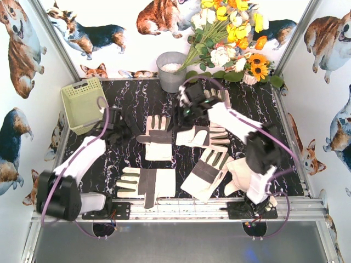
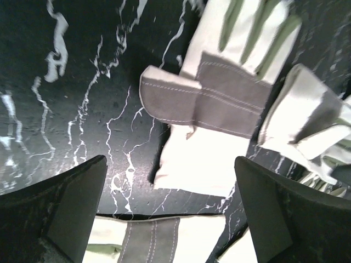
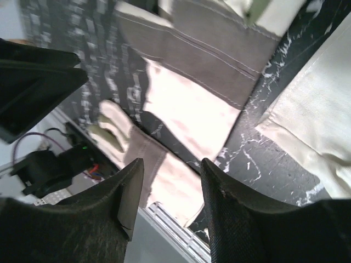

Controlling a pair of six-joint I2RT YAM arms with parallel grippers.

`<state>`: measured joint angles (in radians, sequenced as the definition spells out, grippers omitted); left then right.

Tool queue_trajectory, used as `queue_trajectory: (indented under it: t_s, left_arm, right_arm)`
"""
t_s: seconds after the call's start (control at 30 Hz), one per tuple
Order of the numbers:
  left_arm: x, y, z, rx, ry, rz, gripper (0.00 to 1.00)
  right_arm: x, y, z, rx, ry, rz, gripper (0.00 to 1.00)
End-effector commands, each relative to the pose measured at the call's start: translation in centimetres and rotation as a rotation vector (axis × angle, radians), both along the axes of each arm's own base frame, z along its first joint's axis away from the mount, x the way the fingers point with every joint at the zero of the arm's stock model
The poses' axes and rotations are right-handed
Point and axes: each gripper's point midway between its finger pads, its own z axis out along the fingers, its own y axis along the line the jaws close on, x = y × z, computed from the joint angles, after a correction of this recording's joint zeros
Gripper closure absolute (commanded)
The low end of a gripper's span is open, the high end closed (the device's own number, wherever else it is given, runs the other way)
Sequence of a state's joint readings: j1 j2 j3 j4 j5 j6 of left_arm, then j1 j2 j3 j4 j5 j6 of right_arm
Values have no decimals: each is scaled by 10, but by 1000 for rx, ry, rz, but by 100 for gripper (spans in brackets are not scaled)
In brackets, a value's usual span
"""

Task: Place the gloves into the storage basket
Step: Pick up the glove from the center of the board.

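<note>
The storage basket (image 1: pixel 82 104) sits at the far left corner of the tabletop (image 1: pixel 137 93), turned at an angle to its edges. The gloves (image 1: pixel 155 137) all lie outside it, spread flat over the dark marbled surface. Two patched ones lie side by side at the centre, and a third (image 1: pixel 143 183) lies by the near edge, left of the middle. A fourth (image 1: pixel 208 172) lies toward the near right corner, with a plain pale one (image 1: pixel 241 175) just beside it, partly under the right arm. More glove fingers show by the right gripper (image 1: pixel 189 107), toward the far edge.

The left gripper (image 1: pixel 118 129) hangs over bare marble between the basket and the central gloves. Its wrist view shows the fingers (image 2: pixel 60 213) spread wide with nothing between them, and a patched glove (image 2: pixel 219 109) on the surface beyond them.

The right gripper is over the far middle of the tabletop, near the grey bucket (image 1: pixel 171 70) and the flowers (image 1: pixel 230 33). Its fingers (image 3: pixel 219 208) stand partway apart and grip nothing; a glove (image 3: pixel 192 71) lies flat below them.
</note>
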<state>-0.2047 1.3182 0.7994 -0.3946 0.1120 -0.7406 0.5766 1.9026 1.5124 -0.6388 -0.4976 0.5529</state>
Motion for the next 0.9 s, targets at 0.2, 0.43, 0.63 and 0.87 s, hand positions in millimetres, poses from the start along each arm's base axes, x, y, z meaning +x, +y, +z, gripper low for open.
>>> queue_trajectory:
  t_s: [0.2, 0.43, 0.63, 0.87]
  left_arm:
    - [-18, 42, 94, 195, -231, 21, 1]
    - [-36, 55, 102, 296, -229, -45, 1]
    - [-35, 53, 104, 264, -248, -17, 1]
    - [-32, 50, 110, 214, -281, 43, 1]
  right_arm:
    - [2, -112, 82, 27, -172, -224, 47]
    - [-8, -196, 39, 21, -60, -475, 46]
    - [-1, -240, 19, 63, -47, -617, 30]
    - [8, -277, -12, 93, 21, -730, 28]
